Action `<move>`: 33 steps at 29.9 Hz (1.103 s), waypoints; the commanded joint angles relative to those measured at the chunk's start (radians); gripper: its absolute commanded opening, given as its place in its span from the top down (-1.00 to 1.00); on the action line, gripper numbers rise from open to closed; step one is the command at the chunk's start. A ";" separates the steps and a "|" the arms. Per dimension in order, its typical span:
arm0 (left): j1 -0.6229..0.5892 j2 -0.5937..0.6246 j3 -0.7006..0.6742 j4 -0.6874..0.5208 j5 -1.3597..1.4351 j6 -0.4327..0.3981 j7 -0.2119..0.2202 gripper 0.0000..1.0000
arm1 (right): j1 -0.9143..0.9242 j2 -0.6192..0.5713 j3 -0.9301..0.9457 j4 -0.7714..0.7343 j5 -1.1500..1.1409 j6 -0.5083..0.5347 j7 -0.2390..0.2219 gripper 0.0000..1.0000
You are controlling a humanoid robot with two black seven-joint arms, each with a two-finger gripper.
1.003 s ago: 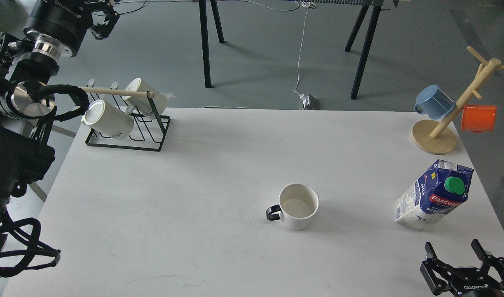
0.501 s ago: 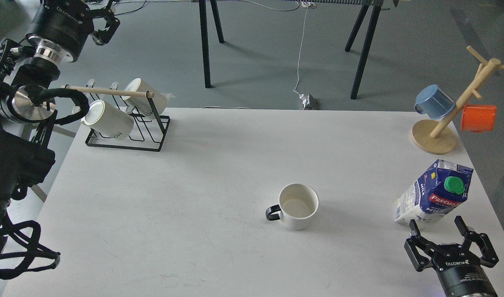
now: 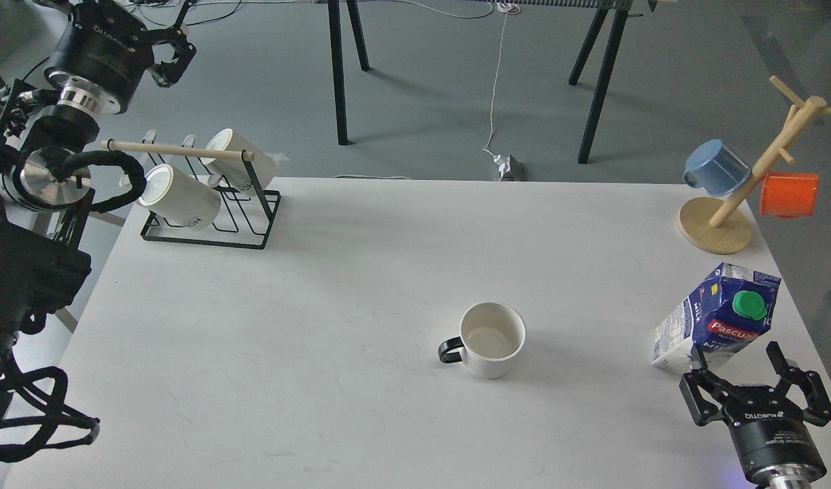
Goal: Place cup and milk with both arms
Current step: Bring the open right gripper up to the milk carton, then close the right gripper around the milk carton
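A white cup (image 3: 492, 338) with a black handle on its left stands upright and empty at the table's middle front. A blue and white milk carton (image 3: 717, 320) with a green cap stands upright near the right edge. My right gripper (image 3: 736, 358) is open just in front of the carton, its fingers reaching the carton's base, holding nothing. My left gripper (image 3: 158, 28) is high at the far left, beyond the table above the black rack; its fingers look spread and empty, partly cut by the top edge.
A black wire rack (image 3: 215, 221) with two white mugs and a wooden bar stands at the back left. A wooden mug tree (image 3: 721, 217) with a blue mug (image 3: 716, 167) and an orange mug (image 3: 789, 194) stands at the back right. Black trestle legs stand behind the table.
My right gripper has moved forward from the bottom edge up to the milk carton's base. My left gripper has shifted slightly down. Cup and carton have not moved.
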 commanded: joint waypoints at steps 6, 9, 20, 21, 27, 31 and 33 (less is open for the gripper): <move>0.002 0.000 0.000 0.017 0.000 -0.001 -0.001 -0.99 | 0.056 0.015 -0.004 -0.059 -0.014 0.000 0.000 -0.97; 0.000 0.000 0.001 0.017 0.000 -0.001 -0.001 -0.99 | 0.066 0.023 0.002 -0.067 -0.014 0.000 0.001 -0.97; 0.005 0.002 0.003 0.018 0.000 0.001 -0.001 -0.99 | 0.092 0.029 0.004 -0.082 -0.069 0.000 0.087 -0.48; 0.005 0.002 0.001 0.018 0.000 0.001 -0.001 -0.99 | 0.100 0.029 0.004 -0.085 -0.089 0.000 0.089 -0.41; 0.003 0.000 0.003 0.018 0.001 0.002 -0.001 -0.99 | 0.117 0.058 -0.002 -0.091 -0.111 0.000 0.098 -0.29; 0.003 0.000 0.004 0.018 0.001 0.002 -0.001 -0.99 | 0.114 0.060 -0.007 -0.090 -0.112 0.000 0.098 -0.25; 0.003 0.000 0.004 0.023 0.001 0.002 -0.001 -0.99 | 0.111 0.060 -0.010 -0.085 -0.112 0.000 0.098 -0.22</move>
